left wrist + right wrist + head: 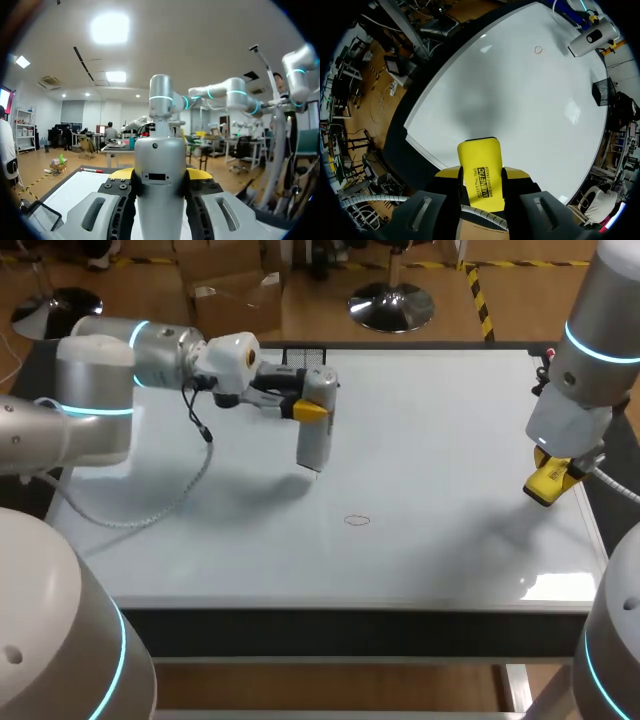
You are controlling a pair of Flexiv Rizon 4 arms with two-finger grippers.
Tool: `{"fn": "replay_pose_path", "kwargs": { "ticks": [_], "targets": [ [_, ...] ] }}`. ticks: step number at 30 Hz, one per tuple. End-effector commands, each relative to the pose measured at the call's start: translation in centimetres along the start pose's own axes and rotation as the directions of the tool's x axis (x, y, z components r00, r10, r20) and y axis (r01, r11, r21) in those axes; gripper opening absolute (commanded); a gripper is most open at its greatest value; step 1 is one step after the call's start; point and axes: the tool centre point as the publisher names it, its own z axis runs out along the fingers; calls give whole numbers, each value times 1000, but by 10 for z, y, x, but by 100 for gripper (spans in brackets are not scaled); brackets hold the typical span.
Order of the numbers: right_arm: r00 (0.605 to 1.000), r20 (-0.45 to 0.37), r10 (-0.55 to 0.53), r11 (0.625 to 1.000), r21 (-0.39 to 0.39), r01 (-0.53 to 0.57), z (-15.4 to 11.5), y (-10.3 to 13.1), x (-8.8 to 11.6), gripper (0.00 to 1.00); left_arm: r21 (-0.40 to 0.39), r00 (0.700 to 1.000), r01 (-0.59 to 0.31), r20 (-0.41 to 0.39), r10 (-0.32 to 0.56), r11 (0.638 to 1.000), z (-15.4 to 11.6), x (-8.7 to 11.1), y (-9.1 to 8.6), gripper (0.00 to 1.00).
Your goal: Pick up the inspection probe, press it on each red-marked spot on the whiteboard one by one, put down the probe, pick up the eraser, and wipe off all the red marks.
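Head view: my left gripper (314, 412) is closed around the probe (318, 440) in the upper middle of the frame. The probe points down at the whiteboard (440, 430), but I cannot tell if its tip touches. The only red mark (357, 521) I find lies below and to the right of the tip, so a press straight down from here would miss it. At the right edge my right gripper (551, 480) holds the yellow eraser (546, 486) over the board.

Left wrist view: the probe (160, 165) stands between both fingers, held from two sides (its tip is hidden here). I think a hard press could make it slide in the fingers.

Right wrist view: the eraser (479, 165) is clamped at one end only, and the free end reaches ahead of the fingers. The force of wiping could turn it in the grip. The mark (538, 49) lies far ahead, near the probe (590, 39). If both arms go there together, they may collide.
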Motion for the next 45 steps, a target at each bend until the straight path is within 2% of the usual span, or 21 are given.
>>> {"fn": "replay_pose_path", "kwargs": {
  "ticks": [1, 6, 11, 20, 31, 45],
  "targets": [
    [1000, -2, -1, 1000, 2, 1, 0, 0, 0, 0, 6, 990, 14, -141, -13, 1000, -21, -10, -2, 0],
    [1000, -2, -1, 1000, 2, 1, 0, 0, 0, 0, 17, 986, 17, -165, -14, 1000, -43, -20, -2, 0],
    [1000, -2, -1, 1000, 2, 1, 0, 0, 0, 0, 41, 971, 5, -239, 5, 999, -62, -27, -4, 0],
    [1000, -2, -1, 1000, 2, 1, 0, 0, 0, 0, 80, 969, 2, -248, 18, 997, -100, -44, -4, 0],
    [1000, -2, -1, 1000, 2, 1, 0, 0, 0, 0, 59, 939, 4, -343, 17, 998, -125, -58, -3, 0],
    [1000, -2, -1, 1000, 2, 1, 0, 0, 0, 0, 50, 938, 18, -346, 0, 999, -152, -69, 3, 0]
  ]
}}
